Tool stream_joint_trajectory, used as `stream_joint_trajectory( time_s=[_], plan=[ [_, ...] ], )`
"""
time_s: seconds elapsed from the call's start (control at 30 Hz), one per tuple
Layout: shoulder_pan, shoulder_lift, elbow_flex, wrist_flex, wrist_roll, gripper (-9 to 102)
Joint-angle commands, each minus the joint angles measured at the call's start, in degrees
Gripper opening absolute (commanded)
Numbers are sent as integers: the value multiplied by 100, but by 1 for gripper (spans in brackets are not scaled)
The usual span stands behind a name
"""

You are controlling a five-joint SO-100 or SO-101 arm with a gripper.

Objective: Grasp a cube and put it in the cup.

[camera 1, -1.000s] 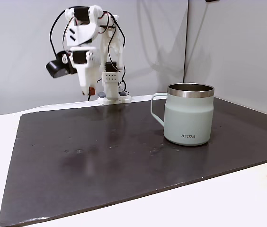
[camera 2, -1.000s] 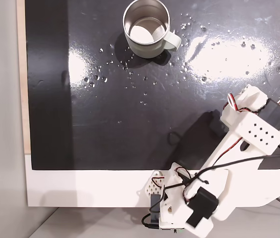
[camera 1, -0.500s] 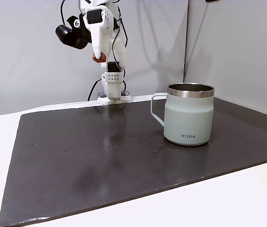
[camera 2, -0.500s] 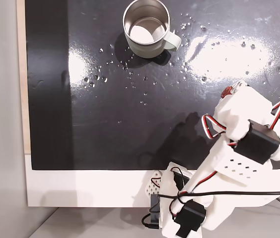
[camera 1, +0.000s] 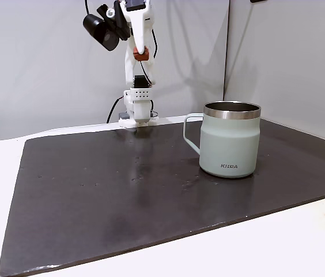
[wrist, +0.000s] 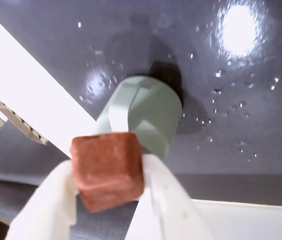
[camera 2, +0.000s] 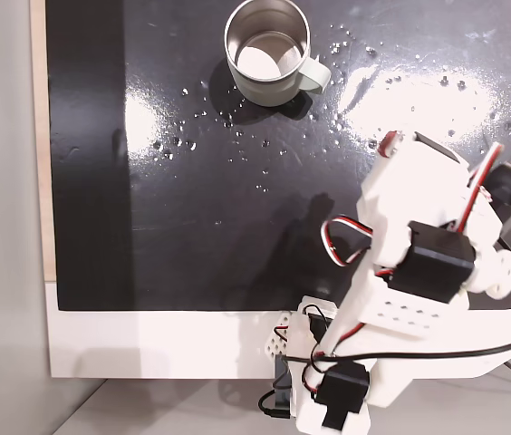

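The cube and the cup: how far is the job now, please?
Done: the cube is grasped, pinched between the white fingers of the gripper and raised high above the dark mat in a fixed view. In hand: carrying it toward the cup, which stands upright and apart from the arm. Left: bringing the cube over the steel rim and releasing it; the cup's inside looks empty.
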Motion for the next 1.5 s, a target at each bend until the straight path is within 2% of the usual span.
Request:
stream_joint_trajectory(
  time_s=[0.0,0.43,0.93,1.47],
  plan=[
    [-290,-264,-817,97,132,6],
    [-949,-2224,-2883,53,439,6],
    [-1854,-4562,-5616,-237,132,7],
    [-2276,-5194,-6117,-299,9,8]
  ],
)
